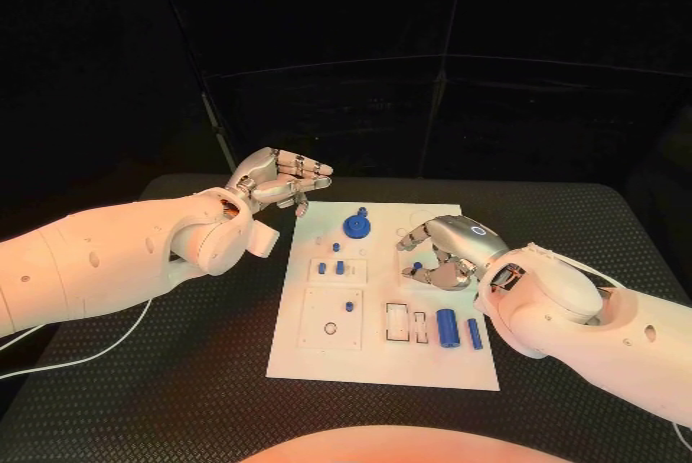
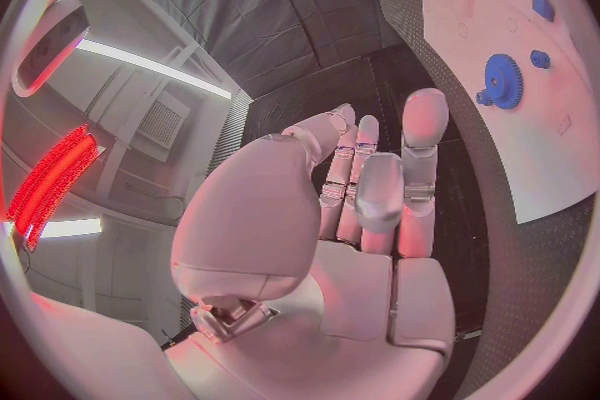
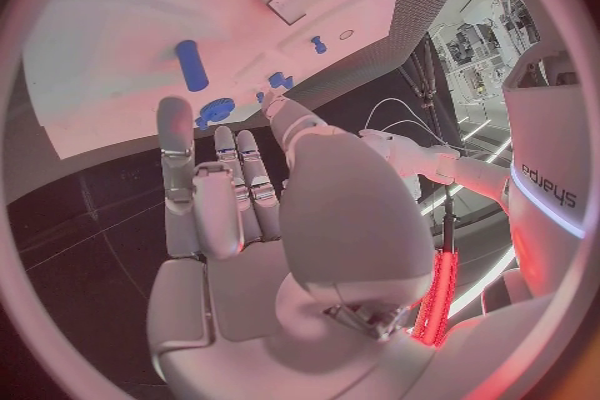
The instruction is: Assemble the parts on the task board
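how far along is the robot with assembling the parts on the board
Early, it seems. A few small pegs already stand in the task board. Neither the left hand nor the right hand holds a part. The blue gear and two blue cylinders lie loose, still to be fitted.

A robotics lab or test room, most likely. A black padded table [image 1: 577, 213] stands before dark panelled walls [image 1: 433, 93], and on it lies a white task board [image 1: 389, 368] set with small blue parts. Strip ceiling lights [image 2: 150, 65], a wall vent [image 2: 160, 123] and a glowing red panel [image 2: 50, 185] suggest an indoor technical workspace.
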Robot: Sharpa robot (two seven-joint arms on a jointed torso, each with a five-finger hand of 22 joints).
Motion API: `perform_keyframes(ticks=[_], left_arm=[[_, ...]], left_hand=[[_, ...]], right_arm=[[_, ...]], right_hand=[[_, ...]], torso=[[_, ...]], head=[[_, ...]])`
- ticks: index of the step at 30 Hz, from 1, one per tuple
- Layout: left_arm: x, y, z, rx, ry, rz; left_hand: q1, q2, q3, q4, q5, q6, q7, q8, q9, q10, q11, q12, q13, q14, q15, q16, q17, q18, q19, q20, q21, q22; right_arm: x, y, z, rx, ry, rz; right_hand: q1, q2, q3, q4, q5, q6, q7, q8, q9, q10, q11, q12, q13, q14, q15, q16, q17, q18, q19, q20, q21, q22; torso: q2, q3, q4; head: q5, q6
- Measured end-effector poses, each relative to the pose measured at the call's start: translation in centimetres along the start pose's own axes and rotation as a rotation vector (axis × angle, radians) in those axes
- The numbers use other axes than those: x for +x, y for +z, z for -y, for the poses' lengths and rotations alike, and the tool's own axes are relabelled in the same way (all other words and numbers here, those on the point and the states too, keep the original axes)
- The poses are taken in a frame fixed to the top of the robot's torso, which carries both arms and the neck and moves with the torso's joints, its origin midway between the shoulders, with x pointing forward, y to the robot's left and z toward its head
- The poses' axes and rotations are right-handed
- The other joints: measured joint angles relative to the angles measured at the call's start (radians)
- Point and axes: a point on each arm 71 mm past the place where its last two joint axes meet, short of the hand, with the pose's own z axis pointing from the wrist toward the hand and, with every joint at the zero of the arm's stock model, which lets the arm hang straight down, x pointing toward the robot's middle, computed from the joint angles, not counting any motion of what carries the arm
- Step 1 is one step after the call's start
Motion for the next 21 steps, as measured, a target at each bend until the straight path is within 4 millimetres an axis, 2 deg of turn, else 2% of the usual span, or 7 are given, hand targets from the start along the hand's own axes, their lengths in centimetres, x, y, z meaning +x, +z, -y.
perform_keyframes(ticks=[8,17,21], left_arm=[[0.0,0.0,0.0,0.000,0.000,-0.002],[0.1,0.1,0.0,0.000,-0.001,-0.003],[0.1,0.1,0.0,-0.001,-0.001,-0.003]], left_hand=[[0.000,0.000,0.000,0.000,0.000,0.000,0.000,0.000,0.000,0.000,0.000,0.000,0.000,0.000,0.000,0.000,0.000,0.000,0.000,0.000,0.000,0.000],[0.000,0.000,0.000,0.000,0.000,0.000,0.000,0.000,0.000,0.000,0.000,0.000,0.000,0.000,0.000,0.000,0.000,0.000,0.000,0.000,0.000,0.000],[0.000,0.000,0.000,0.000,0.000,0.000,0.000,0.000,0.000,0.000,0.000,0.000,0.000,0.000,0.000,0.000,0.000,0.000,0.000,0.000,0.000,0.000]], right_arm=[[0.2,0.0,1.5,0.048,-0.027,-0.063],[0.8,0.4,1.7,0.064,-0.050,-0.114],[1.0,0.6,1.7,0.067,-0.056,-0.128]], right_hand=[[0.015,0.015,-0.051,0.010,-0.004,-0.003,-0.003,0.000,0.001,-0.021,0.003,0.017,0.000,0.000,0.000,0.000,-0.007,0.000,0.006,-0.001,-0.012,-0.012],[0.033,0.033,-0.061,0.014,-0.005,-0.003,-0.003,0.000,0.002,-0.021,0.003,0.037,0.001,0.000,0.000,-0.004,-0.014,0.000,0.006,-0.001,-0.016,-0.015],[0.044,0.043,-0.062,0.015,-0.009,-0.002,-0.002,0.000,0.002,-0.013,-0.005,0.048,0.001,0.000,0.000,-0.004,-0.014,0.000,0.013,-0.001,-0.016,-0.015]], torso=[[0.001,0.0001,0.0021],[0.002,0.0001,0.0020],[0.002,0.0004,0.0011]], head=[[-0.002,0.003],[0.000,0.000],[0.001,-0.001]])
